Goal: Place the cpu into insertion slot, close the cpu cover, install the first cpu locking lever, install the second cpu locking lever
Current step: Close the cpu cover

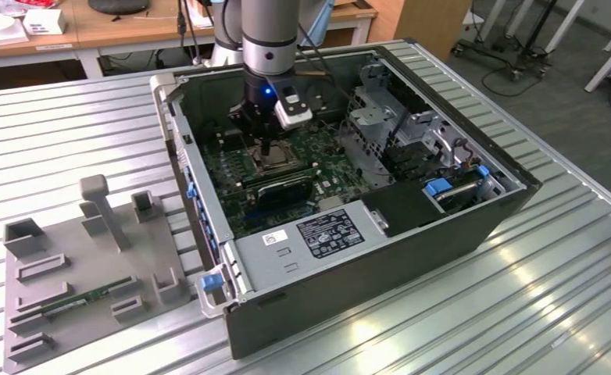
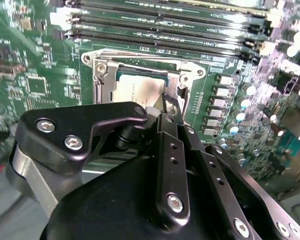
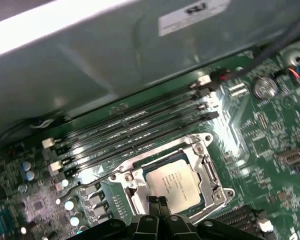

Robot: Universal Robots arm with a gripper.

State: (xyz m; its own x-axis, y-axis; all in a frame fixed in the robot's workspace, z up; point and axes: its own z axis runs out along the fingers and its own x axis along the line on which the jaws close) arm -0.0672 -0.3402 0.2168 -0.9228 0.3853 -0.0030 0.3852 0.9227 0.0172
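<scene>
One thin square cpu (image 3: 172, 182), matte silvery-grey face, lies flat in the insertion slot (image 3: 132, 182). The slot's shiny stamped-metal rim frames it on the green motherboard (image 3: 270, 125), next to long glossy black memory slots (image 3: 140, 125). Gripper (image 3: 158, 204), black metal w/ bolted links, has both slim fingertips pinched together, nothing btwn them, tips over one edge of the cpu; can't tell if touching. Exterior view: arm reaches down into the open grey pc case (image 1: 389, 258).
</scene>
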